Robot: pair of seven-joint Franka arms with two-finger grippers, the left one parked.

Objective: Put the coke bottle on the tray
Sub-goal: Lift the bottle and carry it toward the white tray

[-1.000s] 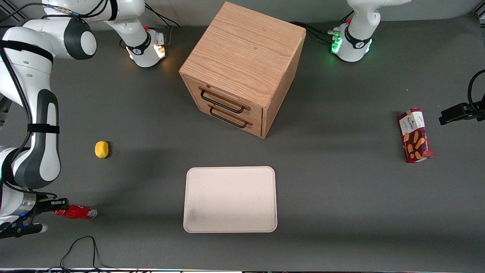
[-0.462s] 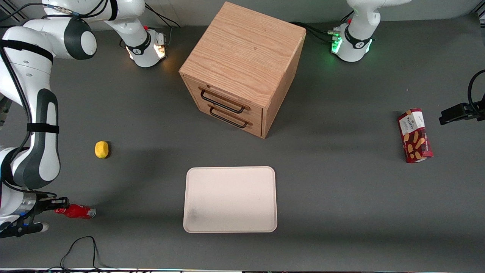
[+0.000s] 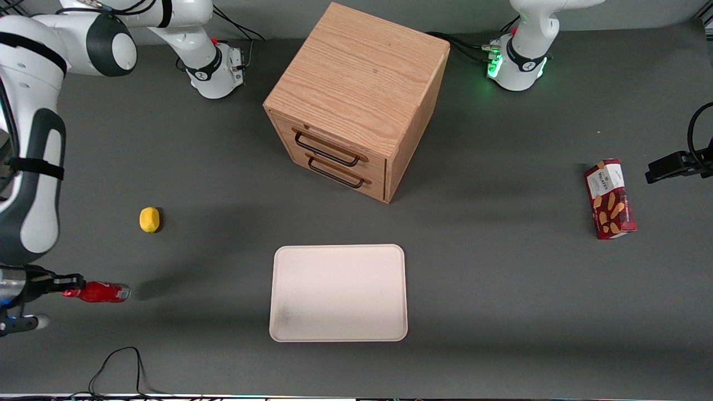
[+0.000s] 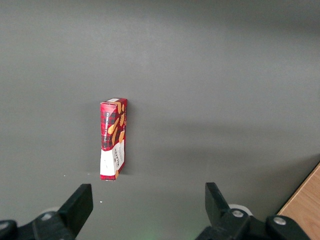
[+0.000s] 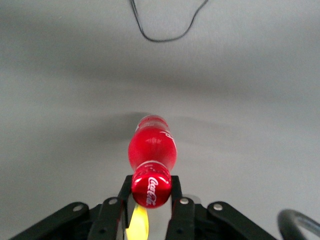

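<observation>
The fingers [image 5: 181, 212] of the gripper [image 3: 62, 292] are clenching the coke bottle [image 3: 99, 292] at its cap end, holding it upright above the bench [image 3: 501, 289] at the working arm's end. The lemon [image 3: 149, 219] is sitting farther from the front camera than the bottle, while the tray [image 3: 338, 292] is lying well apart from it, in front of the drawer cabinet [image 3: 356, 100]
</observation>
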